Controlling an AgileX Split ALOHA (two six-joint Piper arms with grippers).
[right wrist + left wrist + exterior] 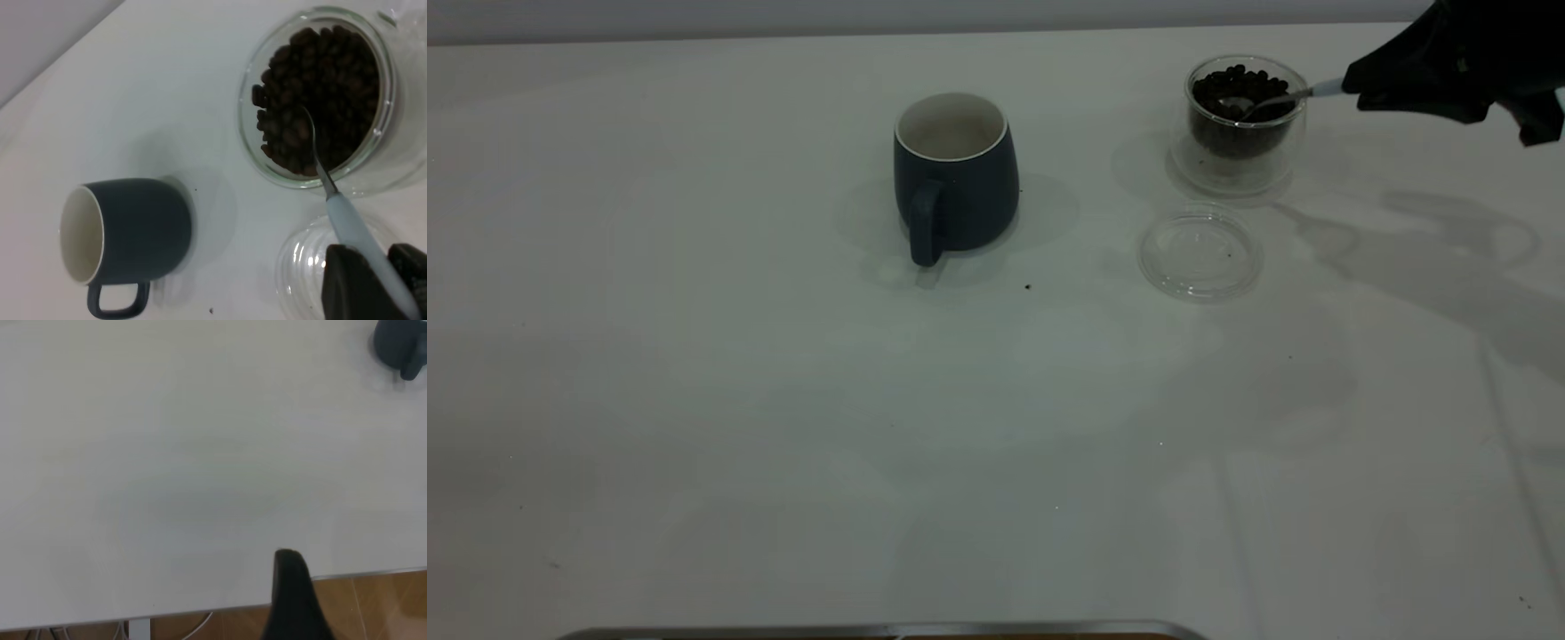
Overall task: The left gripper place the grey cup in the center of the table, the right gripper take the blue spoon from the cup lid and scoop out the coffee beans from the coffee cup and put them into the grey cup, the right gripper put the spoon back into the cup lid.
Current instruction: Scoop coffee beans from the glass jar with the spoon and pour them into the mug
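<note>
Scooping: black right gripper (373,277), clamped on pale-blue-handled metal spoon (1294,93), its bowl in dark beans (1240,93); slate-grey mug (956,178) lies left.

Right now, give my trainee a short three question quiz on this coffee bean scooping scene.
1. True or false: the dark slate-grey ceramic mug already holds beans.
2. Where is the bowl of the pale-blue-handled metal spoon? A) on the flat clear glass lid B) in the beans inside the clear double-walled glass cup C) over the mug.
3. Which gripper holds the spoon?

Key: 1 false; 2 B; 3 the right gripper.
</note>
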